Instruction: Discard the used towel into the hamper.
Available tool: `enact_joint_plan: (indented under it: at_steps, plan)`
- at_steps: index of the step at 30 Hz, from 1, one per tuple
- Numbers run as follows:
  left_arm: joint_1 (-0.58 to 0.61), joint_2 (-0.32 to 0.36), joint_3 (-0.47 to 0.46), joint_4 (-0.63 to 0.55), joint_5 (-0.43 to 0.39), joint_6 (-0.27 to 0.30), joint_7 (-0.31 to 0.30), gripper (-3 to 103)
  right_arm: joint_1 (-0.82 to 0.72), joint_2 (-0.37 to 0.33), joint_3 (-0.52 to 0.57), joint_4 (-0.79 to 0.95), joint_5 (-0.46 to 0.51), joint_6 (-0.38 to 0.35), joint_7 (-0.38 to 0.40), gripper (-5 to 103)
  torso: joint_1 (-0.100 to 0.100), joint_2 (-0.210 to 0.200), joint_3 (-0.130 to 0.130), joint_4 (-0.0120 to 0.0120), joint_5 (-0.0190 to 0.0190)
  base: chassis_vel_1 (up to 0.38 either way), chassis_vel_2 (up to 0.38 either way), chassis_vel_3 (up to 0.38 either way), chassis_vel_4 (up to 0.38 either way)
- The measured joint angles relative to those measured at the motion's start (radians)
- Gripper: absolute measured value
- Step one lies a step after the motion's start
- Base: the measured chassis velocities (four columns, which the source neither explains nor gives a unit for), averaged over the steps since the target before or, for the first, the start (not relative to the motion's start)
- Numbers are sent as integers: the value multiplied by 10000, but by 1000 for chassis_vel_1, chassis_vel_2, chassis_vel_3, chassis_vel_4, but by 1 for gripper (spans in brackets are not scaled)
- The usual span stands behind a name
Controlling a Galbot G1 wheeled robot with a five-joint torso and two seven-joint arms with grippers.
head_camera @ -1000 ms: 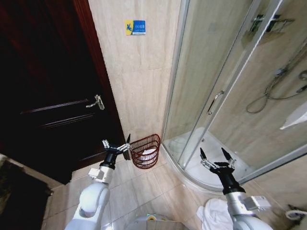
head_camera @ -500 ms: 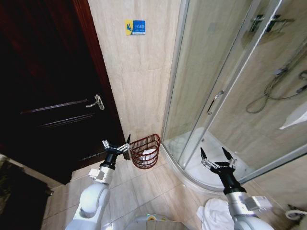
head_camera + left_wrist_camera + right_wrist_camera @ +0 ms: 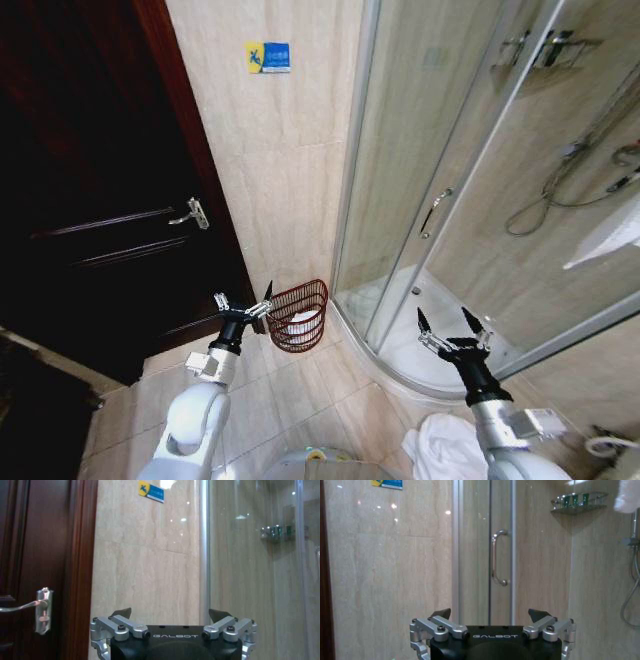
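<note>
Both hands released and empty, left hand (image 3: 243, 305) just beside hamper (image 3: 297, 316) at the wall, right hand (image 3: 452, 334) by the shower; white towel (image 3: 445, 447) on the floor, pickup and drop both pending.

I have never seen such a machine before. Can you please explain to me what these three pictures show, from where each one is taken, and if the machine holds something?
This is a wheeled robot with two arms, standing in a bathroom. The big picture comes from a camera on its head, looking forward and down. In it, the left gripper and the right gripper are both held out in front, open and empty.

The other two pictures come from cameras on each wrist, looking past the gripper's own fingers: the left gripper faces the tiled wall beside a dark door; the right gripper faces the glass shower door.

On the floor, against the wall, stands the hamper, with something white inside. A white towel lies on the floor near the robot's right arm.
</note>
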Motion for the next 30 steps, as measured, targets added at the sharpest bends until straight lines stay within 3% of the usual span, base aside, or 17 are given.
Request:
enact_joint_plan:
  at_steps: [30]
  plan:
    - [52, -29, 55, 48, 56, -123, 52, 100, -13, -15, 46, -79, 18, 11, -26, 100, -1, 0, 0, -1, 0, -73, -73, 64, 76]
